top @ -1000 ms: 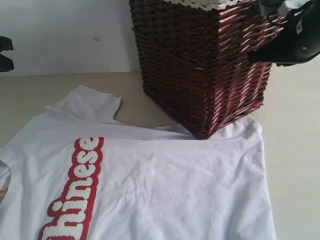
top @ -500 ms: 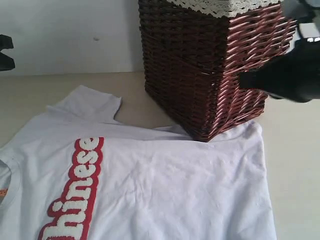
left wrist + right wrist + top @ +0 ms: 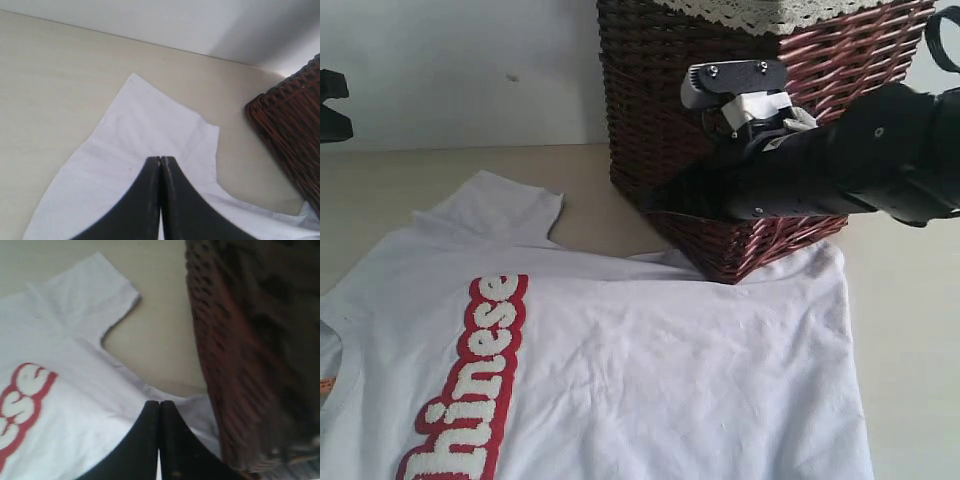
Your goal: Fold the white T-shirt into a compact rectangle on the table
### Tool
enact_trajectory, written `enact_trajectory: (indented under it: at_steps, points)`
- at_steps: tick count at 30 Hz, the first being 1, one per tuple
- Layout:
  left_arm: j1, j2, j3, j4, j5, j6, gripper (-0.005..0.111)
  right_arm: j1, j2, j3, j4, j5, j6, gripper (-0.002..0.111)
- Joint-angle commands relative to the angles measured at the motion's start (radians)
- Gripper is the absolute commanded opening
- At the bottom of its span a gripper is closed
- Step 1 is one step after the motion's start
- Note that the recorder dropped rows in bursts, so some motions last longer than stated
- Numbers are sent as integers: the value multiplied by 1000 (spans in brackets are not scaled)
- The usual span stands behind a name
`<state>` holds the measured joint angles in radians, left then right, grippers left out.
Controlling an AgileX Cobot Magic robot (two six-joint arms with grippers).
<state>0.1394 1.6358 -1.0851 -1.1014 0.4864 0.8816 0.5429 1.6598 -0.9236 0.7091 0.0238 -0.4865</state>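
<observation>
The white T-shirt (image 3: 640, 370) lies spread flat and face up on the worktop (image 3: 910, 330), unfolded, with its red band (image 3: 470, 380) of fuzzy white letters running down the chest and one sleeve (image 3: 500, 205) fanned out toward the back. Lying open like this suits a first fold, which I judge has not begun. Its far edge meets the near corner of a dark wicker basket (image 3: 660, 130) with lace trim (image 3: 770, 12) at the rim. Whether that corner pins the cloth I cannot tell, but it crowds the spot where a fold would start. The right arm (image 3: 820, 170) reaches across in front of the basket, well above that edge. The right claw (image 3: 159, 405) is closed and holds nothing, still on the move. The left claw (image 3: 160, 160), also closed and empty, hangs off to the left of the sleeve. The worktop is pale beige, matte and plain, and a bare off-white wall (image 3: 450, 70) rises behind it.
</observation>
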Motion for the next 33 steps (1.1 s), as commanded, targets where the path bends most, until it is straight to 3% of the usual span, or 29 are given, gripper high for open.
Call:
enact_trajectory:
  at_steps: [1, 12, 20, 23, 30, 33]
  points:
    - [-2, -2, 3, -13, -32, 16, 0, -102, 29, -13, -12, -24, -37, 0]
    - [-2, -2, 3, -13, -41, 32, 0, -281, 14, -13, -12, -7, -130, 0]
    - [-2, 13, 3, -5, -75, 39, 0, -329, -172, -13, -17, 2, -221, 0]
    - [-2, 19, 3, -3, -42, 39, 0, -391, -199, -13, -11, -17, -218, 0]
    - [-2, 19, 3, -9, 10, 39, 0, -549, -117, -38, -8, 11, -210, 0]
    - [-2, 21, 3, -11, 15, 39, 0, -578, -66, -116, -8, 105, -178, 0]
